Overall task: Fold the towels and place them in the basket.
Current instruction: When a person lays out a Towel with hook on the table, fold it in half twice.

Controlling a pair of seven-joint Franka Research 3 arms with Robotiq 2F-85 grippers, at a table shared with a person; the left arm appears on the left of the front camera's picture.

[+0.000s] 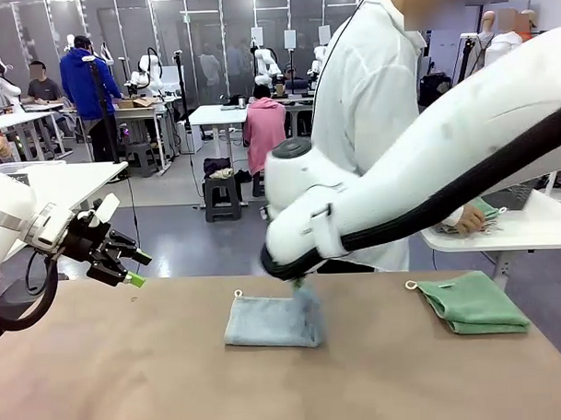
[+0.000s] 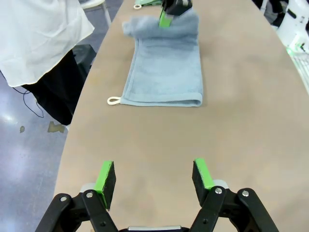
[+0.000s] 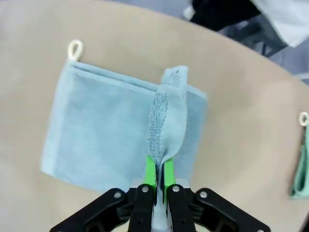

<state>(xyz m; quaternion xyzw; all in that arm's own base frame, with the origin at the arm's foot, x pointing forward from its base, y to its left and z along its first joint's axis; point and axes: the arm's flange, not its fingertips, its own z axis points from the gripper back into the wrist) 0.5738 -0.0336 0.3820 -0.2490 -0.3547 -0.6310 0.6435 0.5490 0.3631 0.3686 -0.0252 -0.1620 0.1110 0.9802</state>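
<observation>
The right gripper point(image 3: 158, 176) is clamped on a raised edge of the grey-blue towel point(image 3: 106, 140), which lies flat ahead of its fingers. The cloth looks soft, light and limp, so an edge or corner seems the best place to hold. The left gripper point(image 2: 154, 181) stands with jaws apart, the towel well ahead of it.

The left tool point(image 1: 126, 269) hangs above the worktop's left side, fingers spread wide and holding nothing. The right arm reaches across the middle, its tool point(image 3: 159, 175) pointing down with fingers pinched together.
</observation>
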